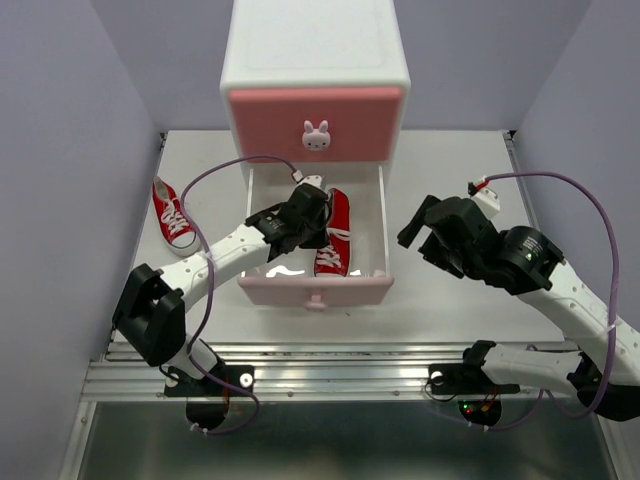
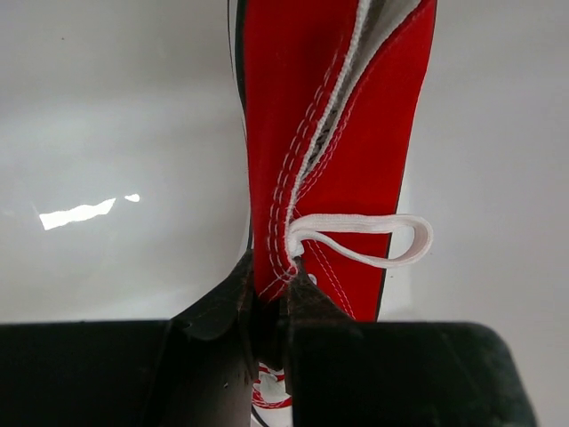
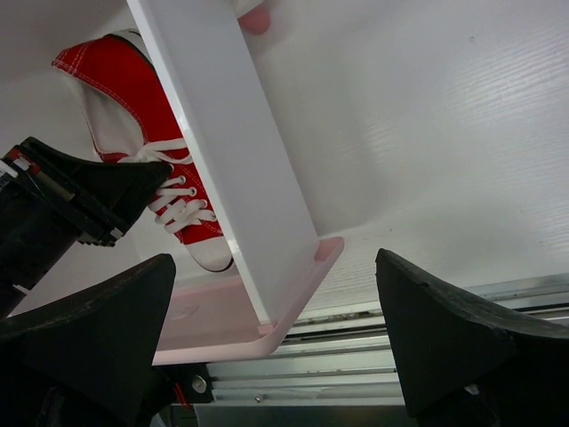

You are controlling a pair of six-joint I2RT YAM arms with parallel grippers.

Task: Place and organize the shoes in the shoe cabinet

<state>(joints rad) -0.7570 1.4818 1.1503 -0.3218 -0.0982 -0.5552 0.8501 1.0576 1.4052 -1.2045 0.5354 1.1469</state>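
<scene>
The white shoe cabinet (image 1: 315, 60) stands at the back, its upper pink drawer shut. Its pale pink lower drawer (image 1: 315, 291) is pulled out. One red sneaker (image 1: 334, 232) is inside that drawer, at its right side. My left gripper (image 1: 305, 215) reaches into the drawer and is shut on this sneaker's canvas edge (image 2: 276, 258) by the lace. The sneaker also shows in the right wrist view (image 3: 151, 151). A second red sneaker (image 1: 172, 213) lies on the table left of the drawer. My right gripper (image 1: 425, 232) is open and empty, right of the drawer. The green pair is out of view.
Grey side walls close in the table (image 1: 460, 160) on the left and right. A metal rail (image 1: 330, 375) runs along the near edge. The drawer's white right wall (image 3: 231, 160) stands just left of my right gripper.
</scene>
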